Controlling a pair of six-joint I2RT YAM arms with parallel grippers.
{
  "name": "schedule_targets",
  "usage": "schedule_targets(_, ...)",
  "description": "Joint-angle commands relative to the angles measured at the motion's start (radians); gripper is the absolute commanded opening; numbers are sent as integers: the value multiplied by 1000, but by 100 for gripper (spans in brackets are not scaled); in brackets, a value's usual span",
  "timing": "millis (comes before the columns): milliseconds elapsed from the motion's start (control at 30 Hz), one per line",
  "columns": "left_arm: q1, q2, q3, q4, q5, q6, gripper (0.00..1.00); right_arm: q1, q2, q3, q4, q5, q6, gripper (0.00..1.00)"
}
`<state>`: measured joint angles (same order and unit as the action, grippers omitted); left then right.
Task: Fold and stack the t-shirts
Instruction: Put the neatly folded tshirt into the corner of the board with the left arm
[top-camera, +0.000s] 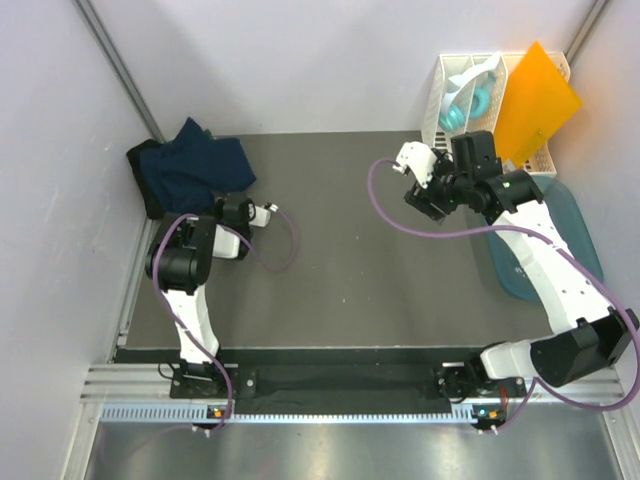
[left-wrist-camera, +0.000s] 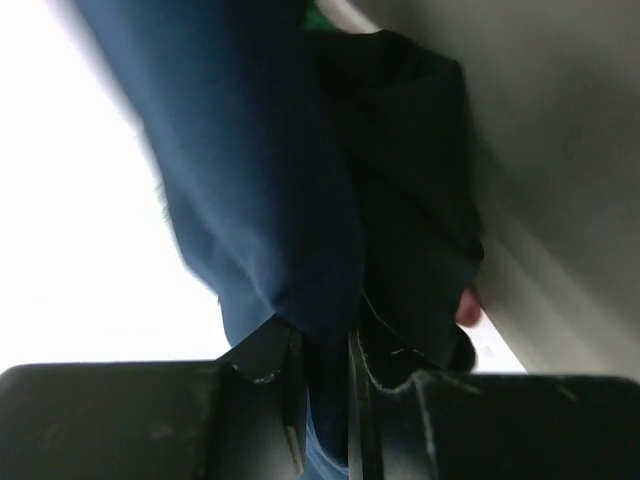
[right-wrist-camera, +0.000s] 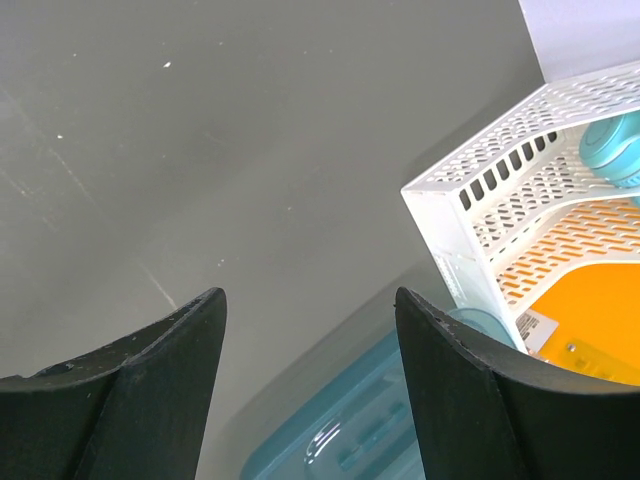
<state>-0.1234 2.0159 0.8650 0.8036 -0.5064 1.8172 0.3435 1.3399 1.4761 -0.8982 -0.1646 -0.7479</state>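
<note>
The t-shirts (top-camera: 190, 165) lie in a rumpled dark pile at the table's far left corner. In the left wrist view a navy t-shirt (left-wrist-camera: 260, 180) hangs in front of a black one (left-wrist-camera: 410, 180). My left gripper (left-wrist-camera: 322, 345) is shut on a fold of the navy cloth, which runs down between its fingers; in the top view that gripper (top-camera: 228, 200) sits at the pile's near right edge. My right gripper (top-camera: 430, 198) hovers over the far right of the table, apart from the shirts. Its jaws (right-wrist-camera: 310, 310) stand open with nothing between them.
A teal plastic tub (top-camera: 560, 230) sits at the right edge, below the right gripper in its wrist view (right-wrist-camera: 380, 430). Behind it stands a white slotted rack (top-camera: 470, 90) holding an orange sheet (top-camera: 535, 100). Walls close in the left and back sides.
</note>
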Motion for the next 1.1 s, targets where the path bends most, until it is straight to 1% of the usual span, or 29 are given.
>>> schedule_targets(0, -9, -117, -15, -118, -115, -205, 0, -5, -21, 29, -10, 2, -1, 68)
schedule_targets(33, -4, -134, -9, -135, -116, -246, 0, -6, -21, 26, -11, 0, 1, 68)
schedule_targets(67, 4, -138, 9, -164, -116, -260, 0, -5, -21, 24, -10, 0, 4, 69)
schedule_targets(100, 16, -137, 22, -159, -121, -269, 0, -6, -16, 24, -8, -1, 8, 68)
schedule_targets(167, 28, -122, 67, -129, -144, -272, 0, -5, -12, 21, -7, -1, 13, 69)
schedule_targets(200, 42, -112, 87, -86, -155, -275, 0, -6, -8, 21, -5, -3, 15, 69)
schedule_targets(233, 50, -91, 115, -87, -171, -297, 0, -6, -8, 20, -5, -3, 15, 69)
schedule_targets(267, 57, -79, 182, -96, -210, -314, 2, -6, -7, 21, -7, -3, 16, 69)
schedule_targets(300, 77, -66, 218, -119, -231, -328, 3, -6, -7, 20, -7, 0, 16, 69)
schedule_targets(333, 88, -37, 253, -139, -251, -349, 0, -6, -10, 18, -7, 0, 16, 69)
schedule_targets(367, 97, -20, 320, -158, -285, -358, 0, -8, -13, 18, -7, 0, 16, 69)
schedule_targets(400, 116, -7, 344, -162, -291, -360, 0, -8, -13, 16, -5, 2, 16, 69)
schedule_targets(467, 116, 20, 383, -184, -290, -354, 0, -11, -16, 18, -8, 5, 16, 69)
schedule_targets(500, 143, 26, 391, -184, -288, -351, 0, -12, -16, 19, -7, 7, 16, 69)
schedule_targets(633, 146, 33, 394, -245, -297, -367, 0, -18, -22, 21, -4, 13, 16, 70)
schedule_targets(667, 145, 33, 390, -260, -297, -372, 2, -23, -24, 21, -2, 11, 15, 70)
schedule_targets(700, 145, 29, 384, -270, -294, -384, 14, -23, -25, 21, 1, 13, 16, 70)
schedule_targets(733, 145, 23, 379, -283, -287, -392, 23, -24, -25, 20, -1, 13, 16, 71)
schedule_targets(767, 145, 18, 373, -320, -281, -403, 50, -26, -25, 18, 1, 11, 16, 72)
schedule_targets(800, 145, 9, 367, -320, -273, -416, 60, -26, -27, 18, 4, 11, 18, 72)
schedule_targets(867, 145, 1, 358, -343, -253, -426, 83, -28, -25, 16, 8, 10, 21, 73)
schedule_targets(900, 143, -6, 355, -345, -248, -436, 97, -28, -24, 16, 10, 8, 21, 74)
schedule_targets(933, 143, -14, 358, -359, -233, -449, 99, -28, -19, 19, 13, 7, 22, 74)
schedule_targets(1000, 140, -34, 362, -394, -221, -488, 99, -28, -15, 21, 12, 4, 24, 75)
schedule_targets(1067, 139, -49, 399, -434, -218, -539, 99, -28, -12, 21, 9, 4, 25, 76)
